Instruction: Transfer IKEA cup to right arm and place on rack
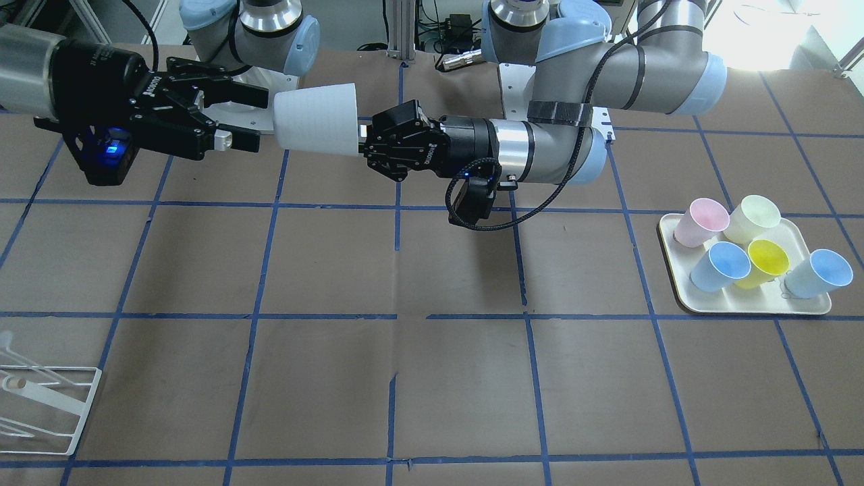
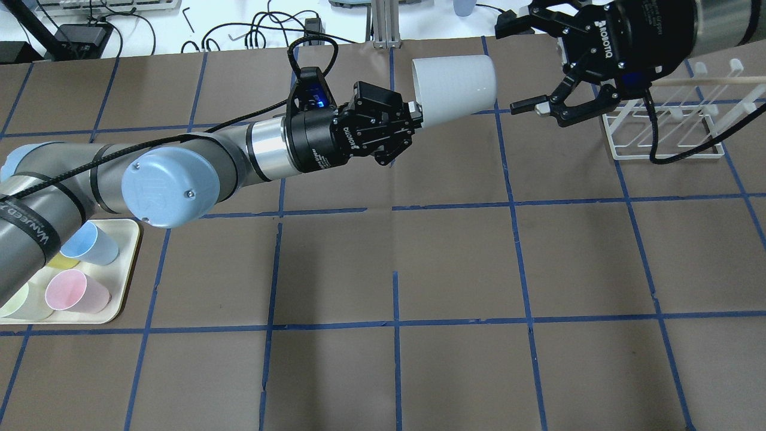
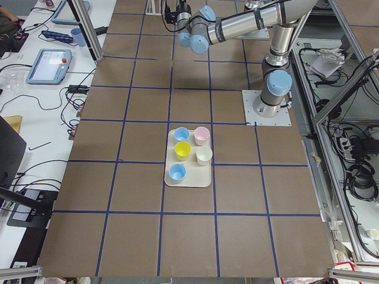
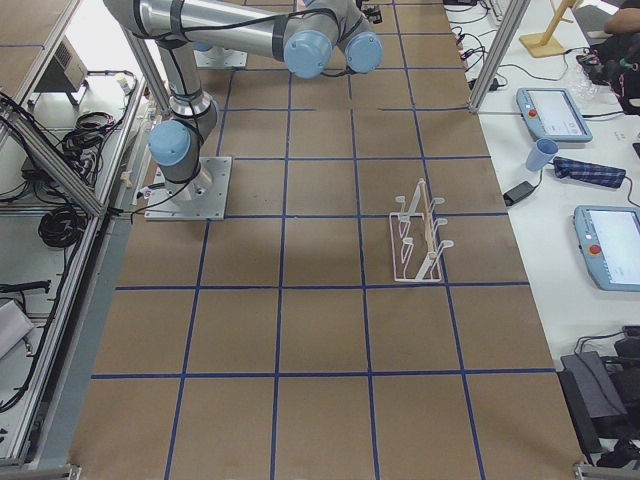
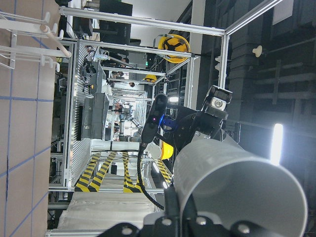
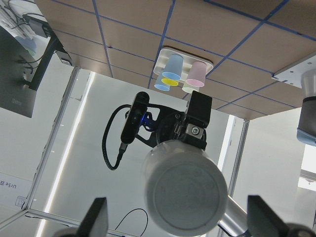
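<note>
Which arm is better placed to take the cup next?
Right: the right pincer, open, faces the base of the IKEA cup, just short of it, with the rack down on its side of the table. The left pincer grips the rim.

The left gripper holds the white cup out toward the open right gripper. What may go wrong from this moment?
1. The left gripper seems to pinch only the rim of the cup. A nudge from the right gripper might tilt the cup or knock it loose.
2. The right gripper reaches only the cup's narrow base. If it shuts there on the tapered wall, it may slip off and the cup may drop to the table.
</note>
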Robot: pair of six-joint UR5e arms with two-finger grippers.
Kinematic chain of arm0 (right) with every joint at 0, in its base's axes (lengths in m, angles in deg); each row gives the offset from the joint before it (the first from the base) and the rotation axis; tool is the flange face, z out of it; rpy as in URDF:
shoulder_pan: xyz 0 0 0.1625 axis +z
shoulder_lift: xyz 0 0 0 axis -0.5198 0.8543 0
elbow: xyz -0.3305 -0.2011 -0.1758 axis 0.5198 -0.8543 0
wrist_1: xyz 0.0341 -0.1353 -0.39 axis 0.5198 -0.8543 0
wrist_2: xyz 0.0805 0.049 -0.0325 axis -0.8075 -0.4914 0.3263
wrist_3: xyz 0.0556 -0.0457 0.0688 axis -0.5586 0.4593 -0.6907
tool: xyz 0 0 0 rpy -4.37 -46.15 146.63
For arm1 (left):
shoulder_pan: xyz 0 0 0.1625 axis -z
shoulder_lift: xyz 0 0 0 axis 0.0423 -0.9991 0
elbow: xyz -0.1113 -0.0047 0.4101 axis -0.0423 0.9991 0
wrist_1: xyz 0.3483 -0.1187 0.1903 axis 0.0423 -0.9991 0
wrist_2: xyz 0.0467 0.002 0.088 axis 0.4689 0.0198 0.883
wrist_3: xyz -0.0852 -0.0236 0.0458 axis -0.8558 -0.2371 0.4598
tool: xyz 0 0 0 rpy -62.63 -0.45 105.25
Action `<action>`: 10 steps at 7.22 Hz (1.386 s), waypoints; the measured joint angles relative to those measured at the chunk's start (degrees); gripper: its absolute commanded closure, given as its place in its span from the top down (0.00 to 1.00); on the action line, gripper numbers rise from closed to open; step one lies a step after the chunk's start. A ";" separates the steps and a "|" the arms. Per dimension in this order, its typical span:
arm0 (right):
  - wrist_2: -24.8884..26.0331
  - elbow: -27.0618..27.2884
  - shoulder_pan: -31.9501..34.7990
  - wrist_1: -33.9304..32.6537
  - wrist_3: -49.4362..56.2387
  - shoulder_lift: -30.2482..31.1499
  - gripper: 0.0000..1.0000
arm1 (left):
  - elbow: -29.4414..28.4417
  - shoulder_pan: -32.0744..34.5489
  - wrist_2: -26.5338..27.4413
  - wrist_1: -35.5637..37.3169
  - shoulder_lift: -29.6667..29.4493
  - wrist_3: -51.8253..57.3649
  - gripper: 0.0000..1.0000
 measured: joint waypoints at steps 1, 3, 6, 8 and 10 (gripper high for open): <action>0.44 0.00 1.15 -0.05 -0.19 -0.01 1.00 | 0.00 0.03 0.00 0.00 0.00 0.00 0.00; 2.78 -0.02 1.90 -0.04 -0.41 0.02 1.00 | 0.00 0.06 0.00 0.00 0.00 0.00 0.00; 2.71 -0.09 3.14 -0.63 -1.40 -0.09 1.00 | 0.00 0.06 0.00 0.00 0.00 0.00 0.00; 2.41 -0.14 3.54 -1.54 -1.98 -0.23 0.90 | 0.00 0.09 -0.06 0.00 -0.06 0.00 0.00; 2.20 -0.25 3.57 -2.55 -2.09 -0.44 0.55 | 0.00 0.13 -0.08 0.00 -0.08 0.00 0.00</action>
